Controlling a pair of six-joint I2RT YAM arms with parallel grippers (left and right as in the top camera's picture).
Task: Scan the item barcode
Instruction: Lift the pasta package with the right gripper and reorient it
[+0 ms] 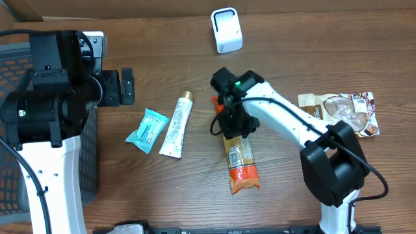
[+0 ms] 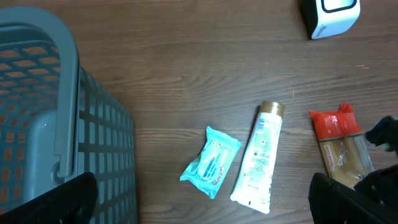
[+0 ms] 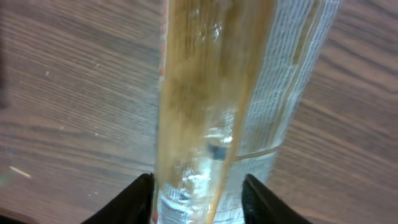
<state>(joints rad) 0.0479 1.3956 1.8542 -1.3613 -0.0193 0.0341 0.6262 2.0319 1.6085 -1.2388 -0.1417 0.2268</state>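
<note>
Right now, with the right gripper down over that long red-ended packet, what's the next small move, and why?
Probably open the right gripper further and move it off the packet. Its fingers stand on either side of the packet, which lies flat on the table, and they are already opening. The white scanner sits apart, near the far edge.

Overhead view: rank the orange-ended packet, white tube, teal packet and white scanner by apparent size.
1. orange-ended packet
2. white tube
3. teal packet and white scanner look about alike; unranked.
</note>
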